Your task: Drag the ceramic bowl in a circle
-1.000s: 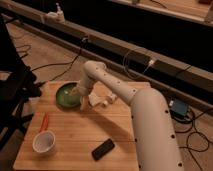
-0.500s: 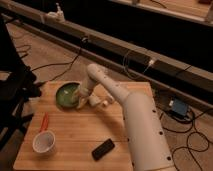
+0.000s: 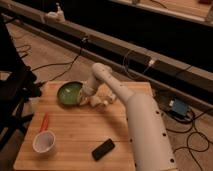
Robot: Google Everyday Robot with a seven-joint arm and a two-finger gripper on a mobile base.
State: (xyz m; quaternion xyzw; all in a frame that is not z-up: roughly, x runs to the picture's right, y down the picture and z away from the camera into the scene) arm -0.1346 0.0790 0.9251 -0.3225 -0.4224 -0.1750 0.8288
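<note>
The ceramic bowl (image 3: 69,93) sits upright in the far left part of the bench (image 3: 75,132), a wide, shallow green dish with a darker rim, and nothing can be made out inside it. The gripper (image 3: 90,100) is at the bowl's right rim, touching it or just beside it. Whether it is open, closed or clamped on the rim cannot be told from this view. A separate white object lies just to the right of the gripper, on the wood. From the gripper the white arm (image 3: 142,125) rises to a rounded joint above the bowl's right side. It then slants down to the near right, growing thicker until it leaves the view at the bottom edge. Nearer than the bowl, a slim red-orange object (image 3: 44,122) lies on the left side of the bench, pointing from far to near. Just beyond its near end stands a white cup (image 3: 43,142), upright and well apart from the bowl. A dark flat rectangular object (image 3: 103,149) lies close to the bench's near edge, between the cup and the arm. Left of the bench stands a black chair (image 3: 14,92). Cables (image 3: 55,65) trail over the floor behind the bench, and a small blue box (image 3: 178,107) lies on the floor to the right.
</note>
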